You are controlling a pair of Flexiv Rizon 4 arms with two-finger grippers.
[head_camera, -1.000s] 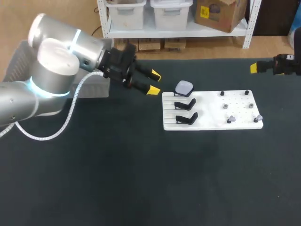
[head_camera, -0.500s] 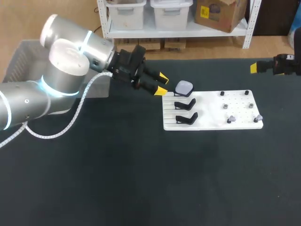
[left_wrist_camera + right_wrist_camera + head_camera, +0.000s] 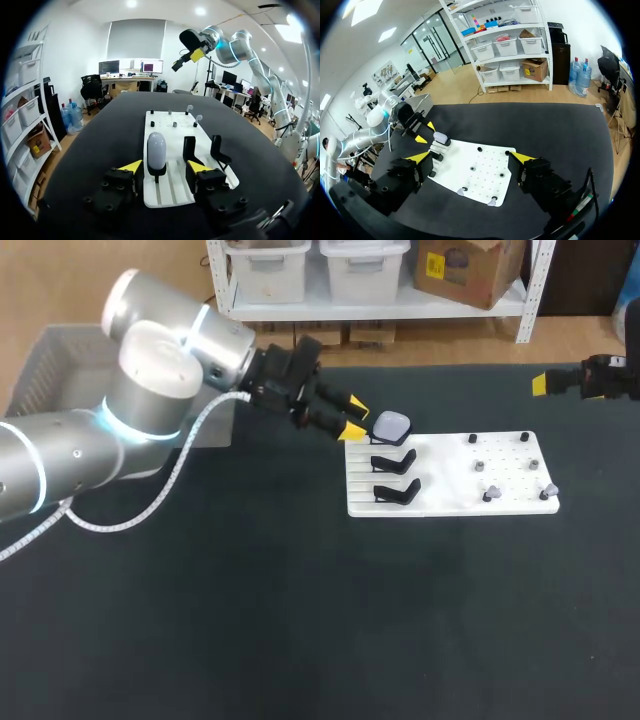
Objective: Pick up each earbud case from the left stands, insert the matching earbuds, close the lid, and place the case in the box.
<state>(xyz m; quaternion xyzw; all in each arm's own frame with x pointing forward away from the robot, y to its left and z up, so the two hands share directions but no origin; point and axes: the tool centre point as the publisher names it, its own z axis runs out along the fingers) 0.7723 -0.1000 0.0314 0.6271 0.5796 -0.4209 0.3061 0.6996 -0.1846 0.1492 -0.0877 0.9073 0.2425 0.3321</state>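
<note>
Grey box (image 3: 60, 355) sits at the far left of the desk (image 3: 300, 590). On the left arm (image 3: 150, 380) the left jaws are spread, pinching nothing. The earbud case (image 3: 391, 425) is just ahead, on the rearmost stand of the white board (image 3: 450, 480). Earbuds (image 3: 489, 494) stand on the board's right part. At the far right, the right jaws are spread, well apart from the board.

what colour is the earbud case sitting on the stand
The earbud case is a pale lavender-grey, plain with no pattern; it shows best in the left wrist view.
</note>
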